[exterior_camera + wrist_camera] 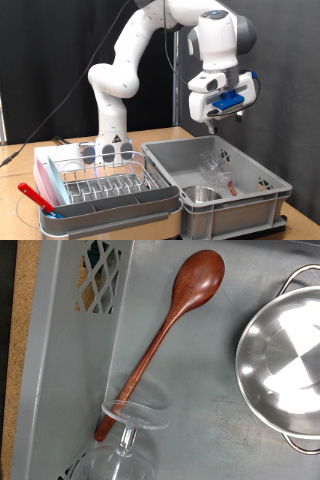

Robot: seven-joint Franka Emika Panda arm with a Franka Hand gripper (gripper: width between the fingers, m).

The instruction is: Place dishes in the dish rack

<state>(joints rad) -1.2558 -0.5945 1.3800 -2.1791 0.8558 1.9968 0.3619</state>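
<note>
A: Wrist view first, looking straight down into the grey crate [60,360]. Nearest the lens, a clear wine glass [125,440] on its side, foot against the handle end of a wooden spoon [165,330] that runs diagonally across the crate floor. Beside the spoon's bowl end sits the steel bowl [283,360], small handles on its rim.

B: And the fingers?

A: Not in that picture, so whether the gripper [212,118] is spread or pinched, I cannot tell. Nothing shows between its fingers.

B: Where does it sit from outside?

A: Exterior view: it hangs above the crate [255,195], well clear of its rim, pointing down. The steel bowl [203,194] is at the crate's near end; the glass [212,163] lies farther in.

B: How would they handle?

A: My read: the glass is light, slick and fragile, best taken at the stem, gently. The bowl is stiff and shiny, likely to slip; its rim or a handle looks the surest hold.

B: The dish rack?

A: The dish rack [100,186] stands just beside the crate, on the exterior view's left, in its grey tray [45,185], something pale propped at its far end.
</note>
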